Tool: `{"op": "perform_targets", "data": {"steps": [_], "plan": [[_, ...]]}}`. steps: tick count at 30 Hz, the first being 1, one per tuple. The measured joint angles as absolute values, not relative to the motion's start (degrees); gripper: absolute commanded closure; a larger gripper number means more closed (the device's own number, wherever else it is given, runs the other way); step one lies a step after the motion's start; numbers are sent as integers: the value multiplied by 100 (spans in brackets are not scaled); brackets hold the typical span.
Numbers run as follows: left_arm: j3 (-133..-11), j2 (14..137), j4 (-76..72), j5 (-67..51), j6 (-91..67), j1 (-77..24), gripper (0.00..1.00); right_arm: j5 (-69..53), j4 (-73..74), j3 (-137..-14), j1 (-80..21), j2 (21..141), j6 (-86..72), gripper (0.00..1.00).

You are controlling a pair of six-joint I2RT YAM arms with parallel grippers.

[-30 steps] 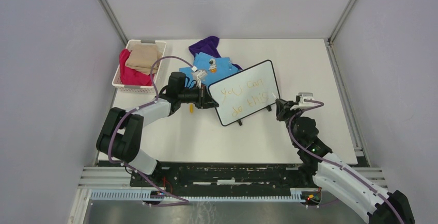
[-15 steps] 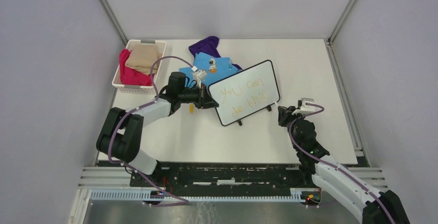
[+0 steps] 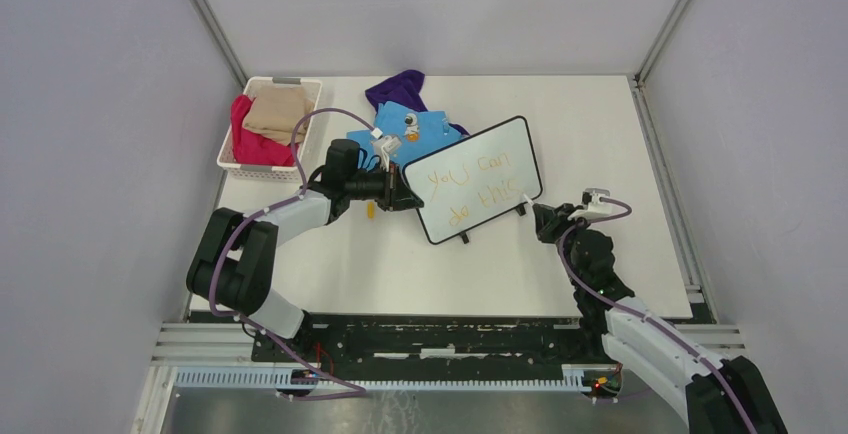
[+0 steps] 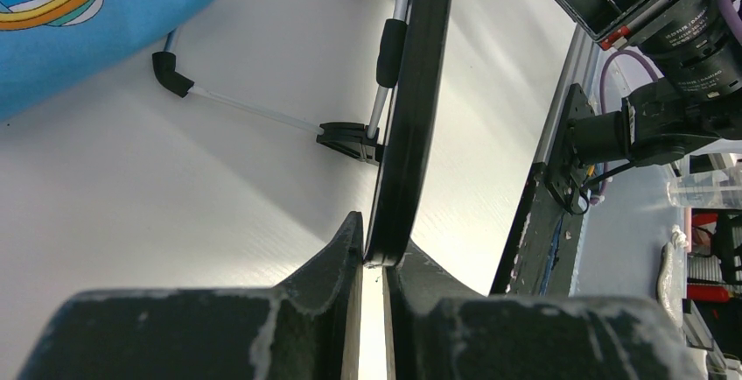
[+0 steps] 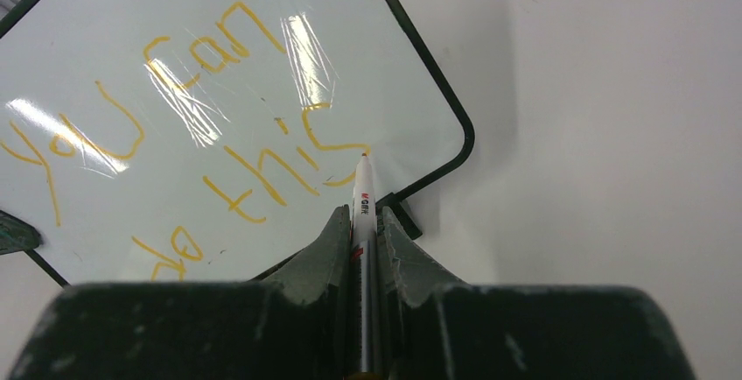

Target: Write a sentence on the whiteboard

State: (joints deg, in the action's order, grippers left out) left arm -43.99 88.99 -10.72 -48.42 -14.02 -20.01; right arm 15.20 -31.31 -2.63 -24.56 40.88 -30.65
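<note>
The whiteboard (image 3: 478, 179) sits near the middle of the table (image 3: 620, 144), turned at an angle so that its right end lies farther back than its left. We see a small white rectangle with a thin black frame, rounded corners and little black feet along its near edge. Glare streaks cross the glossy face in the right wrist view. The sentence (image 5: 236, 170) is written on it in thin orange-yellow strokes on two slanted lines, "you can" above "do this".

The left gripper (image 4: 374, 253) meets the board at its left end. Its jaws are nearly closed, and the black frame is pinched edge-on between the two fingers. From that wrist camera we also make out the board's wire stand and its black feet on the table behind it.

The right gripper (image 5: 361, 222) hangs just off the board's near right corner. Its jaws are drawn in tight around a slim white marker (image 5: 362, 196), whose tip points at the tail of the final "s". We cannot tell whether the tip touches the surface.

Just behind the board lie a blue garment (image 3: 415, 129) and a purple garment (image 3: 398, 87), and a white basket (image 3: 262, 126) of cloth stands at the far left corner
</note>
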Motion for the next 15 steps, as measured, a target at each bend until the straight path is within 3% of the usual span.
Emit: {"op": "perform_targets", "data": {"steps": [15], "plan": [[-4431,8921,-1033,-4856,-1398,-2001,98,1426,-3256,-266,-2274,4362,-3173,100]]}}
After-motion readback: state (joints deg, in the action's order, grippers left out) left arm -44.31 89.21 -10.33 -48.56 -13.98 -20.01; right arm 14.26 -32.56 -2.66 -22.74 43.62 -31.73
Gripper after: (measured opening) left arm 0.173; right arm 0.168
